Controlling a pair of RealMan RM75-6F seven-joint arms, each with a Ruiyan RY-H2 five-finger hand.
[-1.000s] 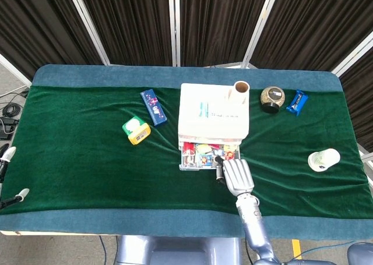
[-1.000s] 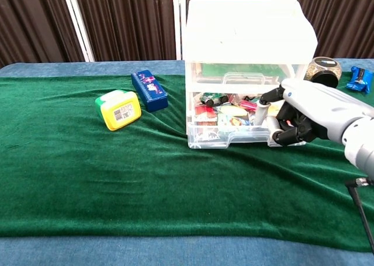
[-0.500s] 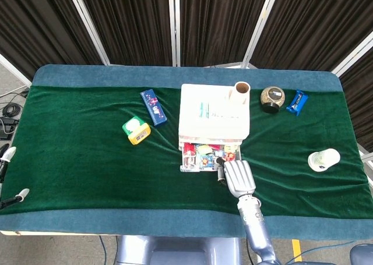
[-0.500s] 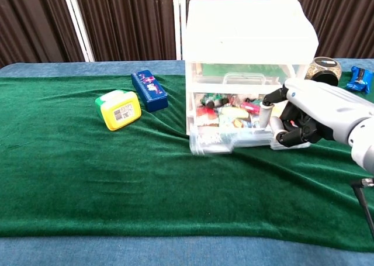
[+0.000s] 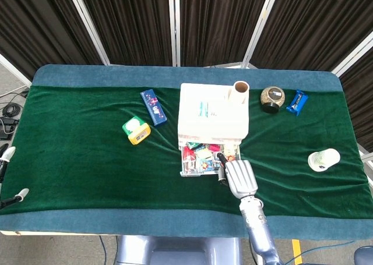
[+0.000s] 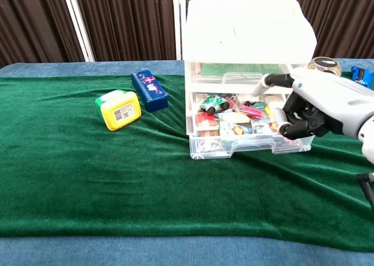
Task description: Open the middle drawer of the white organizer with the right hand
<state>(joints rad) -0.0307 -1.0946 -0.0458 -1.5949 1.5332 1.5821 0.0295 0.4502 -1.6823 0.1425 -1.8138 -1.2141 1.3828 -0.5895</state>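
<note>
A: Organizer (image 6: 248, 38) first: where does it stand?

B: White organizer, mid-table on the green cloth (image 5: 87, 160), a cardboard tube (image 5: 241, 89) upright on its far right corner. In the chest view its drawer (image 6: 248, 138) sticks out toward the near edge, with small bright things showing inside, a toy car (image 6: 214, 104) among them.

A: Which drawer is that, middle or bottom?

B: Another closed drawer sits above it. Whether one lies under it I cannot tell from these views.

A: And the right hand (image 6: 307, 111)?

B: It is at the right end of the drawer front. The fingers (image 6: 292, 115) are curled in tight against that front corner, and the thumb points left above the drawer's contents. It looks like a hold on the drawer's front edge, though the exact contact is hidden behind the hand.

A: The left hand?

B: Only its fingertips (image 5: 7, 155) show at the far left edge of the head view, off the cloth. How it is set, I cannot tell.

A: Anything else on the table?

B: A yellow and green box (image 6: 118, 109) and a dark blue box (image 6: 149, 90) left of the organizer; a round jar (image 5: 272, 98) and a blue packet (image 5: 297, 102) at the far right; a white cup (image 5: 323, 159) on its side near the right edge.
</note>
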